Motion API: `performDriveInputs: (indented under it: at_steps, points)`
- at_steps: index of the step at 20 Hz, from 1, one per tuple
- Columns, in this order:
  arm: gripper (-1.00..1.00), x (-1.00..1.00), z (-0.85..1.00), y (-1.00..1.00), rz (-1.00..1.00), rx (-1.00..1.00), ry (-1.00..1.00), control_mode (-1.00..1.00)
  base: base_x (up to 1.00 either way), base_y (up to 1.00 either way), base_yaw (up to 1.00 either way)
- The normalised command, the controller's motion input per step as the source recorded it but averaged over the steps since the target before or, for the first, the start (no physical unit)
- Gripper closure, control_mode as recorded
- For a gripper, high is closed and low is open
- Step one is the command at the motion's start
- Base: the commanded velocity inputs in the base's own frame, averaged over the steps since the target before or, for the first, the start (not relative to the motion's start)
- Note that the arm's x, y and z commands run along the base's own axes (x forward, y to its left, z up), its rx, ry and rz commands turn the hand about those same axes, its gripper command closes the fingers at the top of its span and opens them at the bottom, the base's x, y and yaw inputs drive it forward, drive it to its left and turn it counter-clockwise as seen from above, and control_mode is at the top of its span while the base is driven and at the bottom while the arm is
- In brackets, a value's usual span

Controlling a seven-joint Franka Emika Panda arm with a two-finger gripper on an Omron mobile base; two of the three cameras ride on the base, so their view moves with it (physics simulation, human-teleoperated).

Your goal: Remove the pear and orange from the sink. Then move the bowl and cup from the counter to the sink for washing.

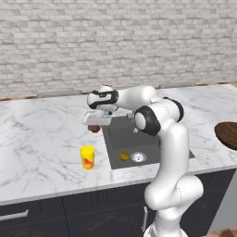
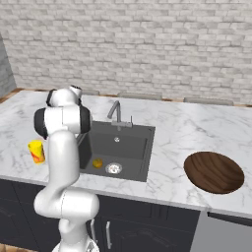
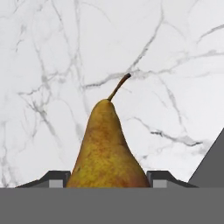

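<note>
The pear is golden-brown with a curved stem. It sits between my gripper's fingers, just above the marble counter at the sink's left rim. In the hand view the pear fills the gap between both fingertips, with white marble behind it. My gripper is shut on it. The orange lies in the basin beside the round drain. The yellow cup stands on the counter left of the sink. The brown bowl rests on the counter far to the right.
A grey faucet rises behind the sink. The steel drain lies near the basin's front. Bare marble counter stretches to the left of the cup, and a brick wall runs along the back.
</note>
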Motion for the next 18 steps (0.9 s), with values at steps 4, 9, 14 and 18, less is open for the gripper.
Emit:
performDriveInputs:
  at_steps: [4, 9, 14, 18]
  points:
    - [1.0, 0.14, -0.19, 0.16, 0.0, 0.1, 0.09, -1.0, 0.0, 0.0, 0.0]
    - [1.0, 0.07, -0.16, 0.14, 0.0, 0.02, 0.03, -1.0, 0.0, 0.0, 0.0]
    - [1.0, 0.02, -0.17, 0.16, 0.0, 0.0, 0.0, -1.0, 0.0, 0.0, 0.0]
    - [1.0, 0.0, -0.18, 0.16, 0.0, 0.0, 0.0, -1.0, 0.0, 0.0, 0.0]
